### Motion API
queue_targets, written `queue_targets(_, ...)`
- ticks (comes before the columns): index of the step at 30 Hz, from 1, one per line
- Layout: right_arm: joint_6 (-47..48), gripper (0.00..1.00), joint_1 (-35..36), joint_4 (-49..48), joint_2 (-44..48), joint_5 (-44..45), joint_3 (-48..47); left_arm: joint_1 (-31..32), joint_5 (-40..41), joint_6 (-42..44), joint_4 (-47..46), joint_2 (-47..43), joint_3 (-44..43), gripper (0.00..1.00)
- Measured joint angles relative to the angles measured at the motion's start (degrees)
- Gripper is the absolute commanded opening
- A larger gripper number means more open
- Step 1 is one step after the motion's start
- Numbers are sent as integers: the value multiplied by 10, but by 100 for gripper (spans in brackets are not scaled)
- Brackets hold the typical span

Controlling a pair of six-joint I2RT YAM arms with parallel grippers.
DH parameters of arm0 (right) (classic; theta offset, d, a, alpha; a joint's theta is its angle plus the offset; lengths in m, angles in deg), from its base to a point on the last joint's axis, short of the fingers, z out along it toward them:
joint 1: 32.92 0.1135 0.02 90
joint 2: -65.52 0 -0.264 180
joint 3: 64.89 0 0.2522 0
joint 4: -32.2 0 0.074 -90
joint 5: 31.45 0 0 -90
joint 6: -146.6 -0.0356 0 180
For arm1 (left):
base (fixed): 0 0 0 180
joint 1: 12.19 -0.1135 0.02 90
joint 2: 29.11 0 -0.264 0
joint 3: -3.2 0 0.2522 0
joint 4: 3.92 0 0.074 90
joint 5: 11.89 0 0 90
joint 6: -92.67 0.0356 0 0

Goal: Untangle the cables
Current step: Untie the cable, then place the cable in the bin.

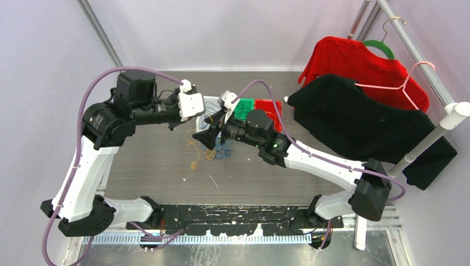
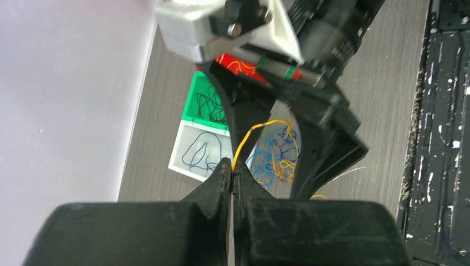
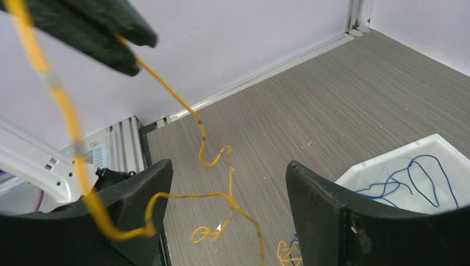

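Left gripper (image 2: 233, 173): jaws clenched on the orange-yellow cable (image 3: 69, 119), pinching it at the very tips, raised above the table (image 1: 155, 160).
Orange-yellow cable: ran from that pinch slackly downward, kinking and looping on its way to the table; one loop hung across the front of a finger of the right gripper (image 3: 227, 169), contact not determinable.
Cable heap (image 1: 216, 152): lay on the table below and between the two grippers; blue and orange-yellow strands knotted together, a loose orange loop just to its left.
Right gripper: jaws released and wide apart, nothing clamped between them, poised well above the heap.
White tray (image 2: 178, 149): beyond the heap; held one blue cable, lying free.
Green tray (image 2: 193, 102): touching the white tray; held dark cables.
Red tray (image 1: 270, 105): next along; an orange-yellow strand inside.
Handling, judged: cables very light, limp and thin, liable to slide out of a loose pinch and to drag neighbours along where snagged; not fragile, but a hard pull would likely tighten knots.
Grasp point, judged: on a single free run of strand near where it leaves the heap, away from crossings, opposite the existing pinch.
Red shirt (image 1: 354, 61), black shirt (image 1: 354, 119): on hangers, far right, well apart from the work.
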Motion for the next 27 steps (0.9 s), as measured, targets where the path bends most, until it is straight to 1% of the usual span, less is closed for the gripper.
queue_targets(4,-31,71,0,-64,-34,1,0,0,-10,-27,-2,4,-10,0)
queue_targets(9,-78,53,0,-157,-63,24,6,0,-15,-63,-10,6,-11,0)
queue_targets(10,-86,48,0,-174,-66,32,9,0,-15,-72,-13,6,-11,0)
queue_targets(12,-97,32,0,-197,-70,45,12,0,-14,-86,-22,7,-11,0)
queue_targets(15,-107,13,0,-219,-71,60,14,0,-14,-103,-33,8,-11,0)
queue_targets(16,-109,9,0,-225,-71,64,14,0,-12,-106,-35,8,-11,3)
queue_targets(17,-109,5,-1,-228,-70,68,15,0,-10,-108,-36,8,-11,12)
queue_targets(18,-109,3,-2,-229,-69,72,17,0,-6,-111,-37,8,-11,35)
queue_targets(19,-111,1,-5,-226,-66,74,21,0,1,-113,-39,8,-11,51)
queue_targets(22,-114,1,-24,-189,-50,79,29,0,21,-112,-44,7,-10,84)
queue_targets(23,-116,1,-38,-164,-41,80,32,0,39,-117,-47,7,-9,92)
queue_targets(24,-116,1,-51,-144,-32,82,35,0,54,-115,-49,7,-7,97)
queue_targets(25,-117,1,-69,-119,-21,83,38,0,70,-115,-49,7,-5,99)
queue_targets(27,-116,1,-104,-77,5,85,50,0,108,-116,-47,10,-3,100)
